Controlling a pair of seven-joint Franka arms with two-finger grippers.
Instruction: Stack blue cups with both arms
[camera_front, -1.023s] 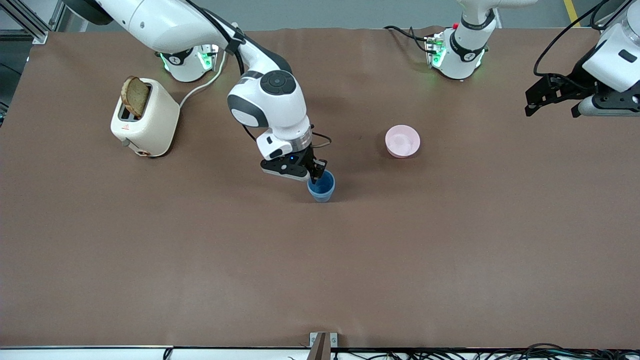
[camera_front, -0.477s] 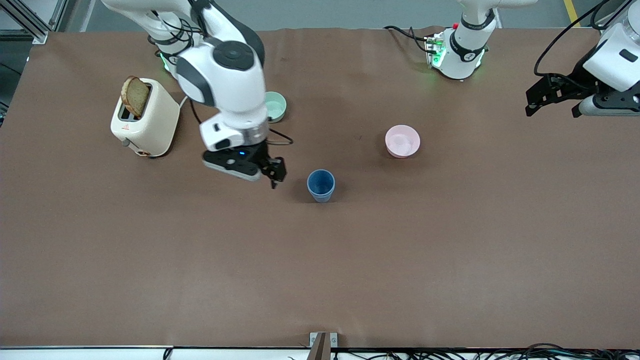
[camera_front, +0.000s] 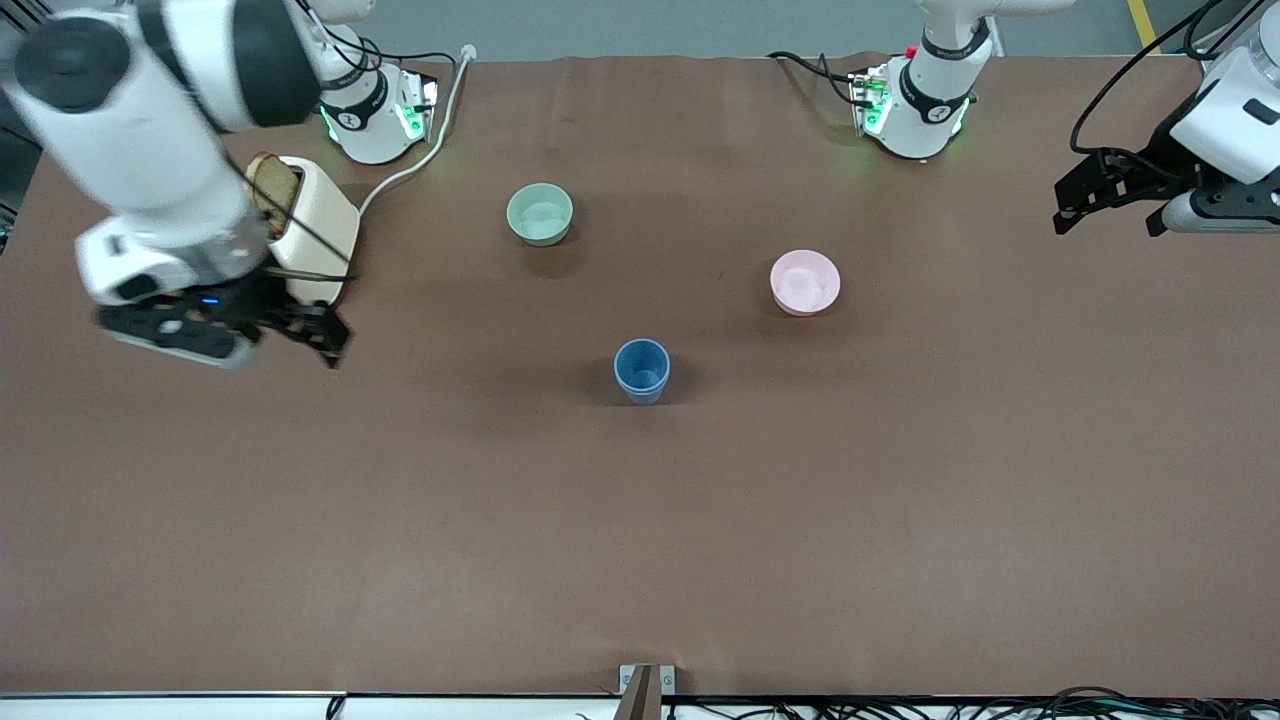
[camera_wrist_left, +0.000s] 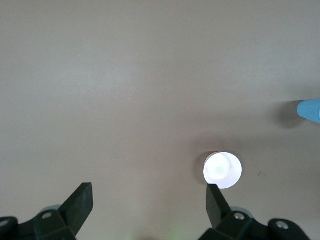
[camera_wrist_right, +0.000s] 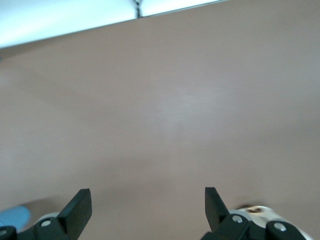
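One blue cup (camera_front: 641, 370), or two nested, a smooth tapered plastic tumbler, stood upright mid-table, well clear of both grippers. The right gripper (camera_front: 325, 335) hung over the table just beside the cream toaster (camera_front: 310, 235), fingers spread wide and holding nothing. The left gripper (camera_front: 1110, 190) waited over its arm's end of the table, likewise wide apart and bare. Round green (camera_front: 540, 214) and pink (camera_front: 805, 282) bowls held nothing visible. A toast slice (camera_front: 262, 185) stood in the toaster slot.

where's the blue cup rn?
Front view: the blue cup stands upright mid-table, nearer the camera than the pink bowl and green bowl, no gripper near it.
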